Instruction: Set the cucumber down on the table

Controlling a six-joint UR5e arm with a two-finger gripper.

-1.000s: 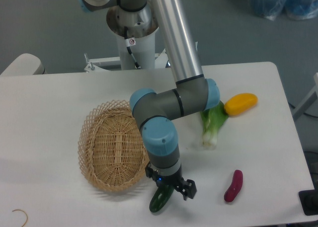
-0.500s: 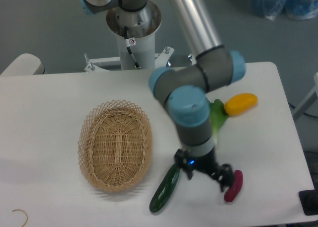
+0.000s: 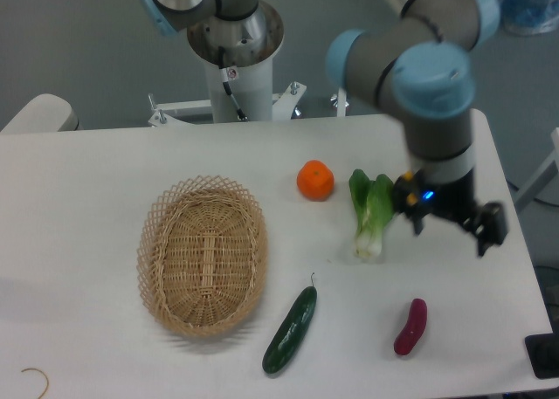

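Note:
The dark green cucumber (image 3: 291,329) lies flat on the white table (image 3: 105,163), just right of the wicker basket's front edge, stem tip pointing up-right. My gripper (image 3: 450,230) hangs over the table's right side, well up and right of the cucumber. Its fingers stand apart with nothing between them.
An oval wicker basket (image 3: 203,256) sits left of the cucumber. An orange (image 3: 315,180) and a bok choy (image 3: 371,210) lie near the middle. A purple-red eggplant-like piece (image 3: 410,326) lies near the front right. The arm's base post (image 3: 234,67) stands behind the table.
The gripper swung up and to the right. The orange has come into view; the yellow item is now hidden behind the arm.

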